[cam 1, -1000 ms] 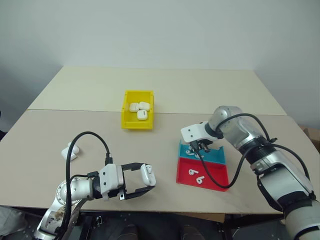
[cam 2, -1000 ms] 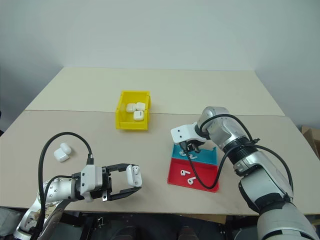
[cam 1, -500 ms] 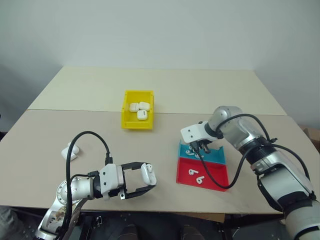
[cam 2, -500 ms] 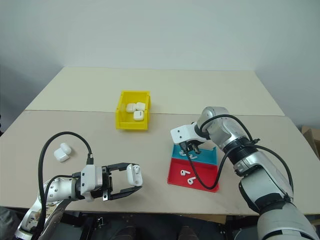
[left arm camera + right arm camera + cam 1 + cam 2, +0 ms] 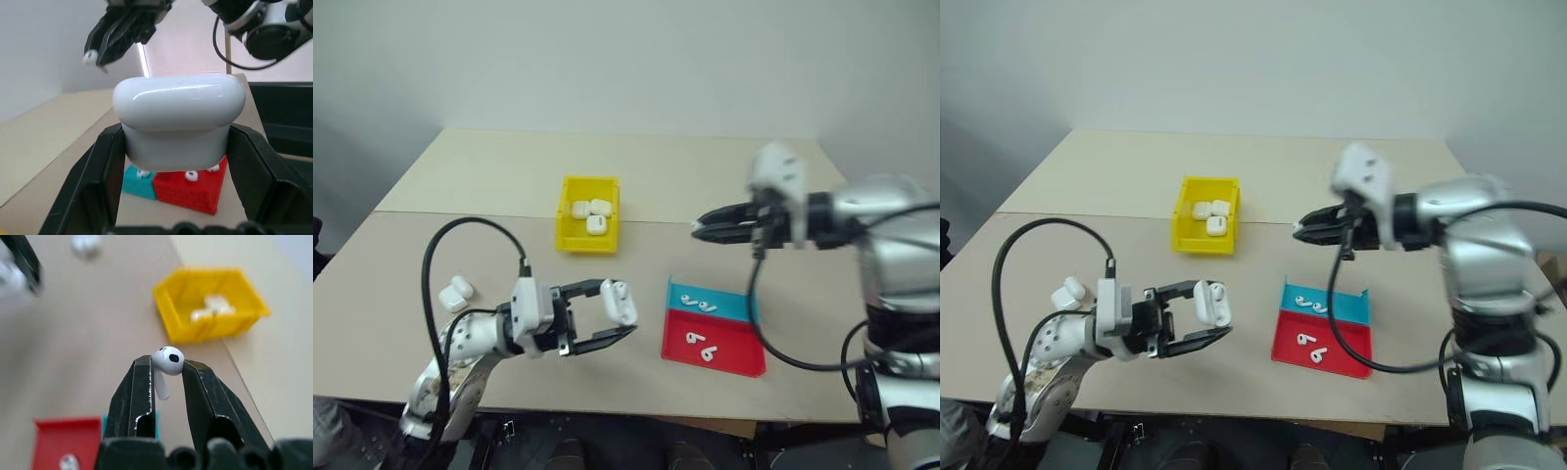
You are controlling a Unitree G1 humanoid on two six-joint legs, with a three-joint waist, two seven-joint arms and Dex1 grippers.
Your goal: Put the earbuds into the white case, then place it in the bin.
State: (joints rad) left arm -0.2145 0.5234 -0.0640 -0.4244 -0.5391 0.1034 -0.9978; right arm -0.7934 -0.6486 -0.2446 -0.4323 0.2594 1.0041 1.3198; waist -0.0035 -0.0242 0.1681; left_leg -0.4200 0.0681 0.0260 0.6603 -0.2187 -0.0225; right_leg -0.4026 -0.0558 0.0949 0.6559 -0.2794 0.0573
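Note:
The white case (image 5: 619, 302) hangs above the table's front left, with my left gripper (image 5: 621, 308) shut on it; in the left wrist view the case (image 5: 178, 117) sits between both fingers. High over the table's right, my right gripper (image 5: 697, 227) points left and is shut on one of the earbuds (image 5: 167, 360), pinched at the fingertips. More earbuds (image 5: 693, 302) lie in the blue tray (image 5: 734, 305), and two earbuds (image 5: 698, 343) in the red tray (image 5: 734, 357). The yellow bin (image 5: 585, 245) stands mid-table with three white cases (image 5: 590, 213) inside.
Two loose white cases (image 5: 456, 293) lie on the table at the left, near my left arm's black cable (image 5: 435, 255). The blue and red trays sit side by side below my right gripper.
My right gripper has lifted off the blue tray with an earbud, risen high and turned to point left. My left gripper has risen a little with the case. The camera view has shifted.

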